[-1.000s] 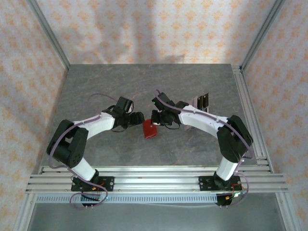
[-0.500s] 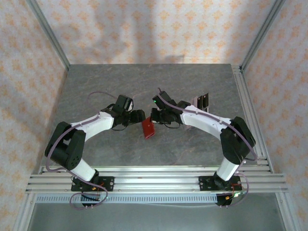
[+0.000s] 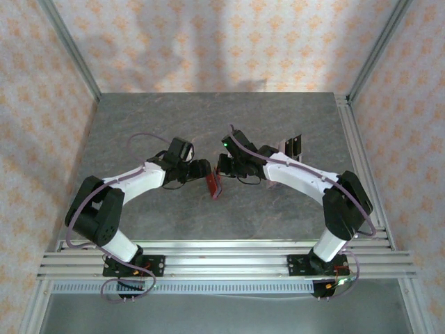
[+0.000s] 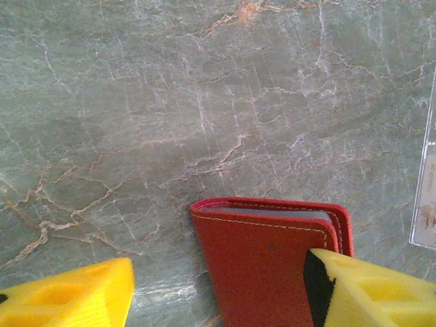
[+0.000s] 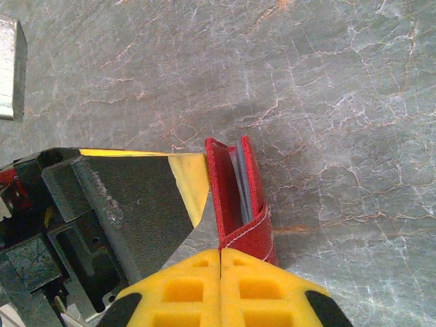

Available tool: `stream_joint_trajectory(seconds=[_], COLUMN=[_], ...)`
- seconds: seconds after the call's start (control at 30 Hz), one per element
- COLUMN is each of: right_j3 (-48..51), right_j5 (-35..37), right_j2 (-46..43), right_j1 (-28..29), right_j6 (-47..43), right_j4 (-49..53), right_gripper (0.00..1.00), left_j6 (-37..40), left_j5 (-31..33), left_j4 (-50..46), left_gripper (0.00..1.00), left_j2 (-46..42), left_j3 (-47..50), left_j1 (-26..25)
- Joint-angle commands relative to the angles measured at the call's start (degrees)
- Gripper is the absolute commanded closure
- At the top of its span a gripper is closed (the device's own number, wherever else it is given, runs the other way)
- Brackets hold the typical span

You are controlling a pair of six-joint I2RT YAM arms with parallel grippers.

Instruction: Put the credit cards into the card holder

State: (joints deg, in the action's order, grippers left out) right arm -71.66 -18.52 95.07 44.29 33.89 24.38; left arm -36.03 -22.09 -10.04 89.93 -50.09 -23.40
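The red card holder (image 3: 213, 184) stands on edge on the table between my two grippers. Thin grey plastic sleeves (image 5: 238, 182) sit between its folded flaps, their edge also showing along the top (image 4: 272, 212). My left gripper (image 3: 202, 171) is open, with one yellow finger (image 4: 368, 293) pressed on the holder's flat side (image 4: 262, 269) and the other finger (image 4: 68, 300) well apart from it. My right gripper (image 5: 221, 262) is shut, its fingertips touching the holder's near end (image 5: 253, 235). Dark credit cards (image 3: 295, 145) lie at the back right.
The grey marble table (image 3: 174, 118) is bounded by metal rails (image 3: 361, 160) on the right and at the front. A pale glossy flat piece (image 4: 426, 197) lies just right of the holder. A grey metallic camera (image 5: 10, 68) sits on the left arm.
The card holder has tipped from lying fairly flat to standing on its edge. Both grippers have drawn closer around it, and the right elbow has swung outward.
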Motion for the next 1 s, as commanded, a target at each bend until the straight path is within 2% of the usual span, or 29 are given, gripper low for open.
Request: stream_joint_trajectory(seconds=[0.0,0.37,0.53,0.73,0.97], right_j3=[0.23,-0.06,0.04,0.54,2.36], right_j5=[-0.15,-0.13,0.00,0.53,1.83], right_j2=[-1.22,-1.17,-0.95,-0.88,-1.53], right_j1=[0.00,0.01,-0.04,0.00,-0.48], right_j6=[0.67,0.69,0.70,0.64,0.45], right_j4=[-0.56,-0.74,-0.76,-0.56,-0.56], right_gripper=[1.00,1.00,1.00,1.00,1.00], left_j6=[-0.63,-3.38,-3.77,-3.87,-3.70], left_j5=[0.31,3.35,2.40,2.89,5.92], left_j4=[1.10,2.91,3.63,3.43,1.45], left_gripper=[0.30,0.24,0.25,0.32,0.40], left_j2=[-1.49,-6.45,-5.09,-2.75,-3.91], left_j3=[1.17,2.35,3.02,4.65,6.36], left_j1=[-0.57,-0.59,-0.76,-1.19,-1.21])
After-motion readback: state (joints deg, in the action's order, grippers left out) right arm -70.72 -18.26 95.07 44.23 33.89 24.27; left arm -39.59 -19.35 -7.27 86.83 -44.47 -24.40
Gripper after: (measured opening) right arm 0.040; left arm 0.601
